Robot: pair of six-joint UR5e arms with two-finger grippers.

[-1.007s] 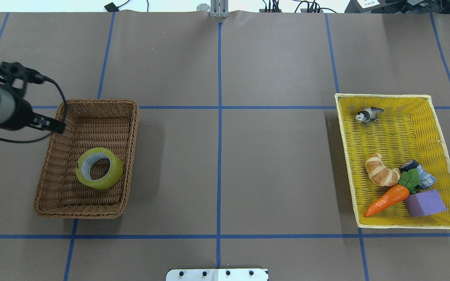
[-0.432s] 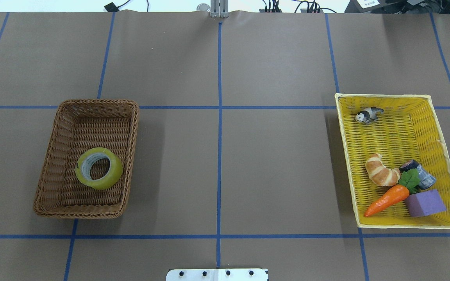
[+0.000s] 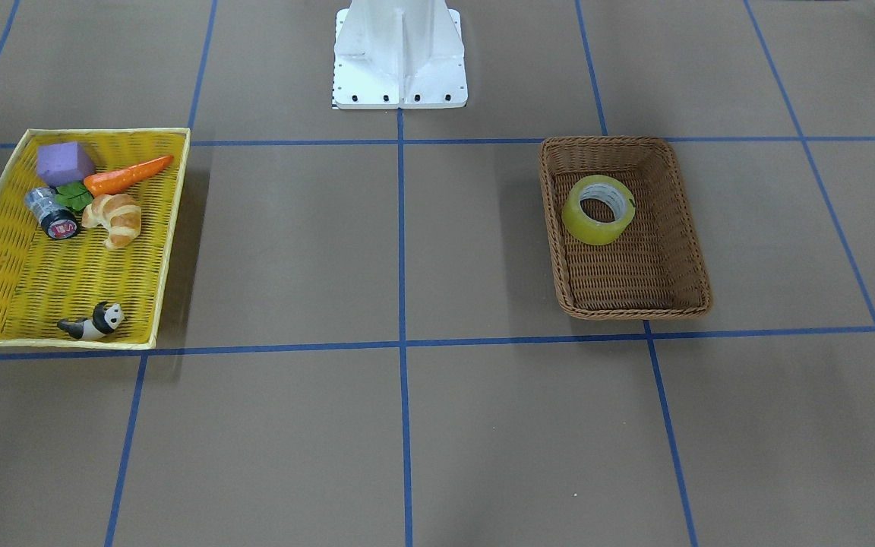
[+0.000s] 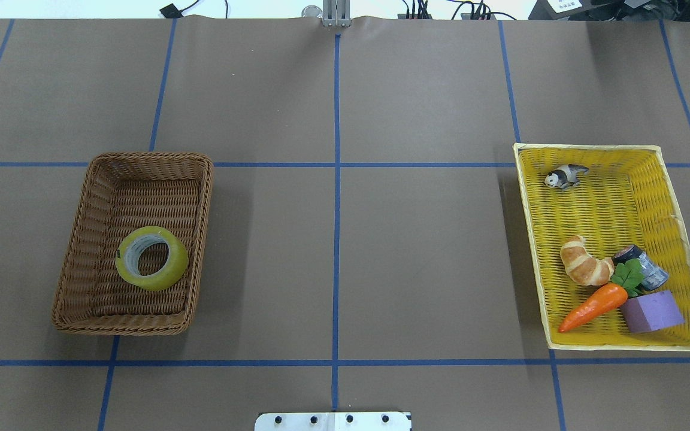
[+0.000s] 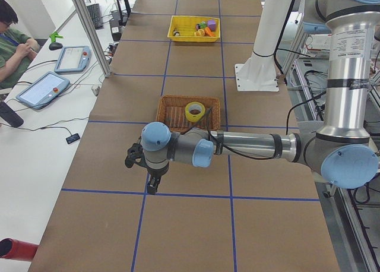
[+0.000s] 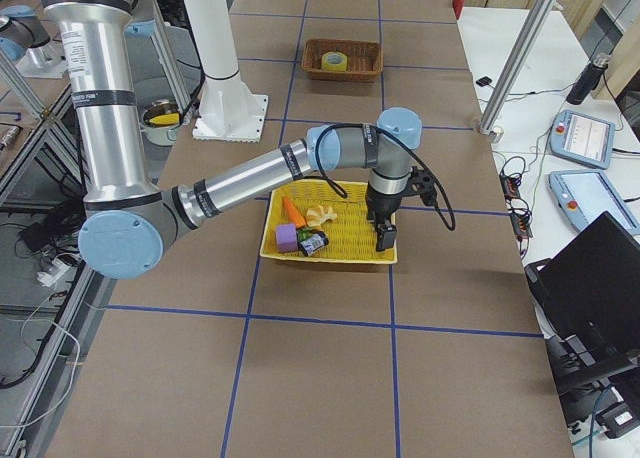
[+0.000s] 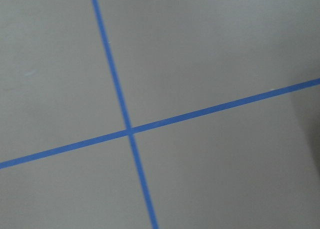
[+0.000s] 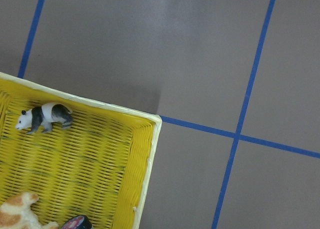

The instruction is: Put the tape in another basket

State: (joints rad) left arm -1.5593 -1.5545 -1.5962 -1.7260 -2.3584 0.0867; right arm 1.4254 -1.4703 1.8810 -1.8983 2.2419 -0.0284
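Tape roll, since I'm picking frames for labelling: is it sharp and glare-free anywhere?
Overhead exterior: the tape is sharp, without glare; the basket throws a soft shadow rightward. Exterior front-facing: equally crisp. Exterior left and right: small, fine detail lost.

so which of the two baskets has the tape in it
The brown wicker basket, which holds only the tape; the yellow tray holds the croissant and carrot instead.

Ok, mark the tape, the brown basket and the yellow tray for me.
tape (image 4: 152, 282), overhead view, near side of the roll's yellow-green band.
brown basket (image 4: 150, 157), overhead view, braided rim along its far edge.
yellow tray (image 4: 596, 206), overhead view, bare weave of its floor.
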